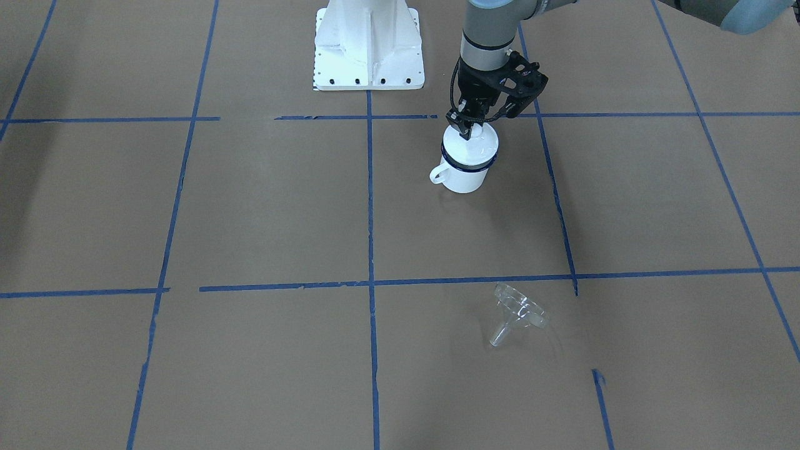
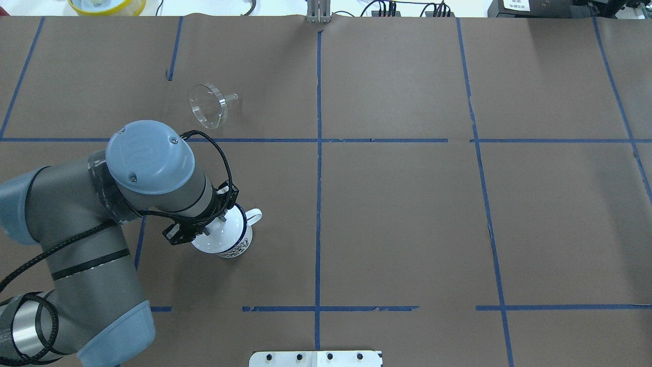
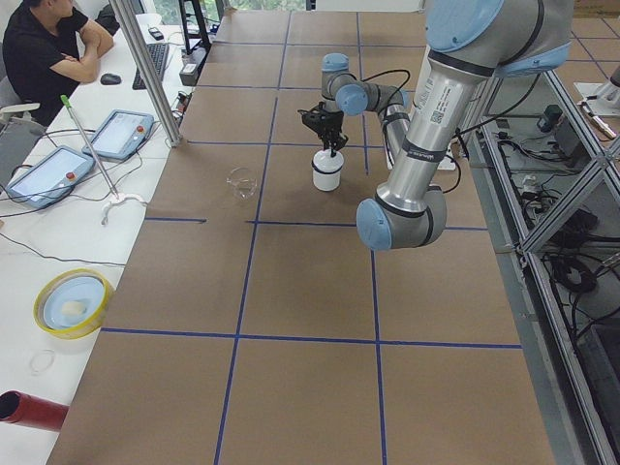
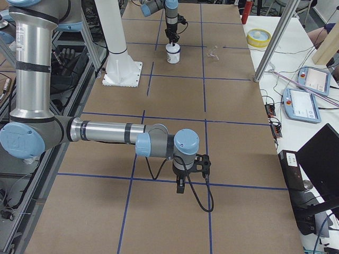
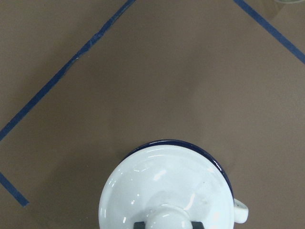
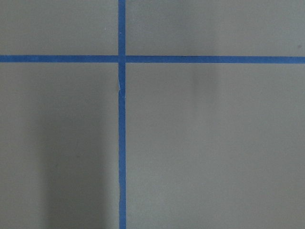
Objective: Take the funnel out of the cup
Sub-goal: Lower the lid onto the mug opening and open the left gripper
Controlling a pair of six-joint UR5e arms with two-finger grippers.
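Under the left wrist, lid (image 5: pixel 162 186) capping cup (image 5: pixel 240 211), overhead, funnel (image 2: pixel 208 105) lying apart.

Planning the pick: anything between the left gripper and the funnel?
Nothing visible. The funnel lies on its side on the table, apart from the cup; the left gripper sits at the knob of the lid.

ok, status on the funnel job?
Left tool opening at lid knob, lid atop cup. Right tool far off, open and empty. Funnel lying on table, clear of cup. Nothing in the way.
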